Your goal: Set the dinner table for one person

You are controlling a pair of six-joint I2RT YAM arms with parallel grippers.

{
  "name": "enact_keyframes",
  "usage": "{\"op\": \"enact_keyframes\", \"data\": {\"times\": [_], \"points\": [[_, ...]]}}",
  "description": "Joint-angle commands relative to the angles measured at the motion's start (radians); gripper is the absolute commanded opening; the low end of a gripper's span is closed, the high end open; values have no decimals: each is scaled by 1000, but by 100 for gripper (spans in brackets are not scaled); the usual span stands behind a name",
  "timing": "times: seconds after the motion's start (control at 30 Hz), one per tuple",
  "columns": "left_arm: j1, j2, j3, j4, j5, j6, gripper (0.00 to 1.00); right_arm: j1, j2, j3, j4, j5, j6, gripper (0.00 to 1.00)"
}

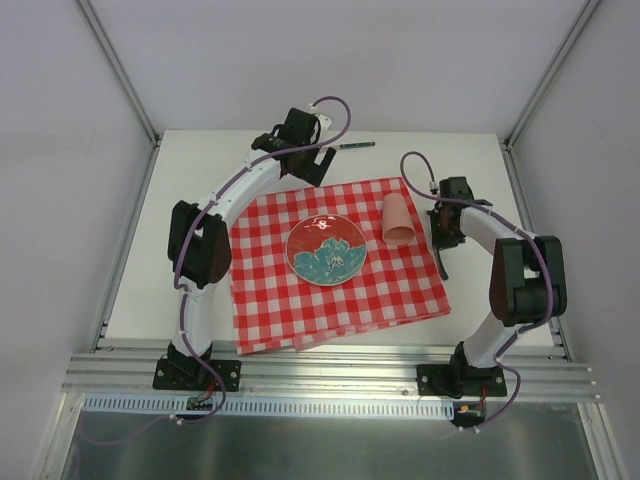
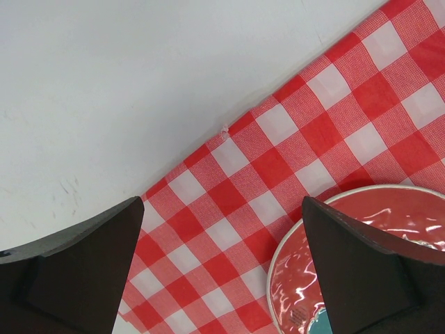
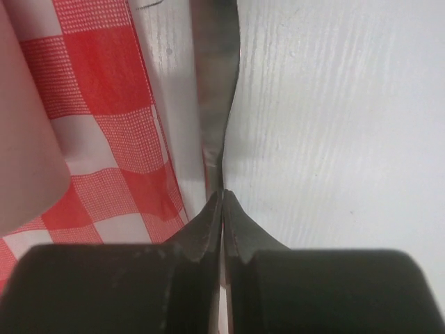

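**Q:** Where is the dinner table (image 1: 190, 180)?
**A:** Its off-white top lies beneath both arms, with the aluminium rail (image 1: 330, 365) along the near edge. A red-and-white checked cloth (image 1: 300, 300) lies at its centre, slightly skewed. A red-rimmed plate (image 1: 326, 250) with a teal flower sits mid-cloth.

**Q:** Right gripper (image 3: 222, 202)?
**A:** Its fingers are pressed together, just above a thin metal utensil (image 3: 214, 104). The utensil runs over bare tabletop just beside the cloth's right edge. What kind of utensil it is cannot be told.

**Q:** Left gripper (image 2: 222, 209)?
**A:** Its fingers are spread wide with nothing between them. It hovers over the cloth's far edge. In the left wrist view one finger partly hides the plate rim.

**Q:** Other items?
**A:** A pink cup (image 1: 399, 222) is on the cloth's far right corner, near the right gripper. Whether it is upright or tipped is unclear. A slim dark item (image 1: 355, 145) lies on bare table beyond the cloth's far edge, near the left gripper.
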Motion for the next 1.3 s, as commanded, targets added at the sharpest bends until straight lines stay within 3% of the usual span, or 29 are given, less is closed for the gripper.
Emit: {"op": "enact_keyframes", "data": {"times": [0.0, 0.4, 0.5, 0.6, 0.67, 0.8, 0.87, 0.9, 0.97, 1.0, 1.27], "points": [[-8, -61, 5, 8, 8, -15, 99, -4, -74, 12, -55, 27, -7, 0], [-9, -90, -19, 8, -1, -4, 99, -4, -77, -13, -40, 12, -7, 1], [-9, -98, -33, 9, -4, 1, 99, -7, -43, 3, -35, 10, -12, 30], [-9, -110, -58, 9, -4, 4, 99, -13, -23, 10, -38, 6, -10, 39], [-11, -115, -68, 8, -6, 2, 99, -15, -14, 3, -37, -11, -10, 39], [-15, -110, -73, 9, -15, 8, 99, -13, 32, -2, -41, -25, -12, 38], [-17, -109, -68, 9, -14, 12, 99, -15, 43, -7, -41, -31, -13, 31], [-17, -109, -65, 9, -14, 12, 99, -15, 35, -19, -31, -36, -13, 27], [-17, -110, -65, 11, -12, 10, 99, -15, 28, -36, -20, -36, -12, 4], [-17, -112, -67, 9, -12, 7, 99, -13, 23, -54, -11, -33, -9, 0], [-19, -113, -64, 9, -14, 13, 99, -13, -101, -114, 25, -1, -24, 1]]}}
